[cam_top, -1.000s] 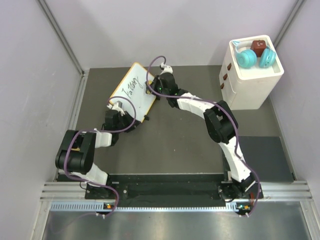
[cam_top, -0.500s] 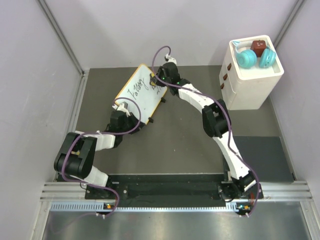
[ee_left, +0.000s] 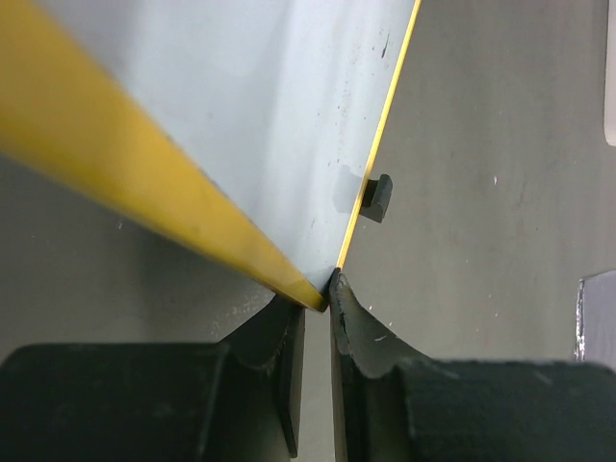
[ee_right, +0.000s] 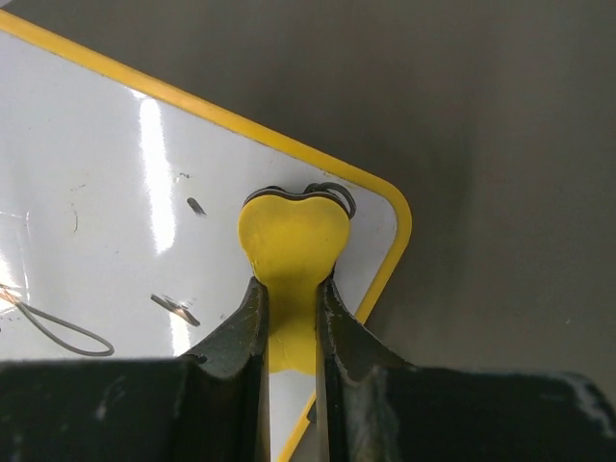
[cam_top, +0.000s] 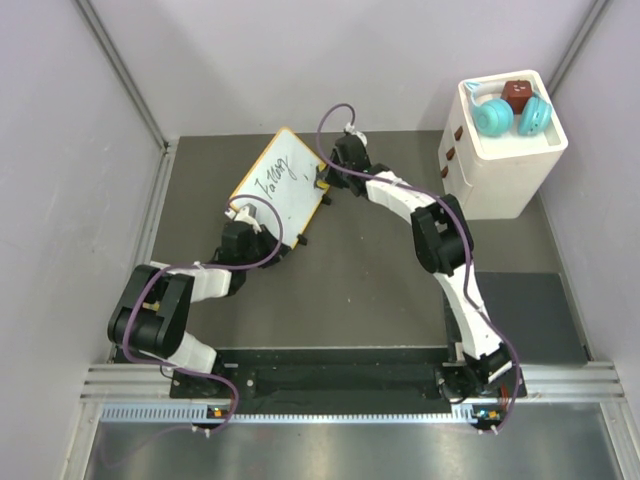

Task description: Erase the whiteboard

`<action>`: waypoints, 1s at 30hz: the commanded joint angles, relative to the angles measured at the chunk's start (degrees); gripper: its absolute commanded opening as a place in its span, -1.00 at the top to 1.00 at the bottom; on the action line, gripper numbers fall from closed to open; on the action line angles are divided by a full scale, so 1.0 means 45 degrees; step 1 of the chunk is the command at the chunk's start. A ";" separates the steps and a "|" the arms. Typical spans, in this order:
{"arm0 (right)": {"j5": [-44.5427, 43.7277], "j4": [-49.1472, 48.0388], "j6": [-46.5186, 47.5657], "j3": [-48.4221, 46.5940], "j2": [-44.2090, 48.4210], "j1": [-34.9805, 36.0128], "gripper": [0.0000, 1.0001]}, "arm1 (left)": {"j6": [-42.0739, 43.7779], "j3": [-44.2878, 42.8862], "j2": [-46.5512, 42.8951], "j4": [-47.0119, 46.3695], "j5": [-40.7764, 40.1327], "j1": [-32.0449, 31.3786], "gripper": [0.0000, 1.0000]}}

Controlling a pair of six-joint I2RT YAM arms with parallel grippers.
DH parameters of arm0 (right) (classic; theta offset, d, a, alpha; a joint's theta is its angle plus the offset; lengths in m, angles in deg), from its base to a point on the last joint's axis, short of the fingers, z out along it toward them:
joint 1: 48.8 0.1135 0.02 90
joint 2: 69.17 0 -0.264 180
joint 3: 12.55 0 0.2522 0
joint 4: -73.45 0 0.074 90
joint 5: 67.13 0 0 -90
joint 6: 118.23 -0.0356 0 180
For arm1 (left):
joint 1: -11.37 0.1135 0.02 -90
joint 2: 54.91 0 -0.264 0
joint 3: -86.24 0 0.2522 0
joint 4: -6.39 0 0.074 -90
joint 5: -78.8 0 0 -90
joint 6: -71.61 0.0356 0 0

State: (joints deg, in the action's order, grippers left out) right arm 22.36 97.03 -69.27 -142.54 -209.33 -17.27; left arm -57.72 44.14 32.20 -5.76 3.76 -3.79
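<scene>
Here, whiteboard (ee_right: pixel 115 183) just beneath right claw (ee_right: pixel 291 285).

You're seeing whiteboard (cam_top: pixel 285 175) showing white face, yellow frame, black scribbles; bone-shaped piece (ee_right: pixel 292 236) showing yellow; table (cam_top: pixel 370 270) looking dark grey.

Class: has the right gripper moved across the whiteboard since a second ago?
Yes. The right gripper has slid right, toward the white drawer unit, to the edge of the whiteboard.

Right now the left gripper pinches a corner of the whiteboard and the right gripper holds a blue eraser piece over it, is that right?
Not quite. The eraser piece in the right gripper is yellow, not blue, as the right wrist view shows. The left gripper does pinch the whiteboard at its corner.
</scene>
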 commanded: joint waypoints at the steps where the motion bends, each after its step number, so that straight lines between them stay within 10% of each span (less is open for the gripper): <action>1: 0.0816 0.0571 0.0484 0.0477 -0.0104 0.0609 1.00 | 0.1299 0.0341 0.0427 0.3277 0.1383 -0.0811 1.00; 19: 0.2030 0.0453 0.0741 -0.1145 -0.0846 0.2447 1.00 | 0.1377 0.0301 0.0349 0.3473 0.0933 -0.1202 1.00; 30: 0.2068 0.1231 -0.1096 -0.1222 -0.1315 -0.0033 1.00 | 0.1416 0.0360 0.0232 0.3473 0.0836 -0.1280 1.00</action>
State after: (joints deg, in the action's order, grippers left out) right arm 30.51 96.64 -71.72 -147.56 -210.18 -14.93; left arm -58.60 43.97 31.83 -4.82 -0.13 -6.28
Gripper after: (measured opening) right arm 0.129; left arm 0.176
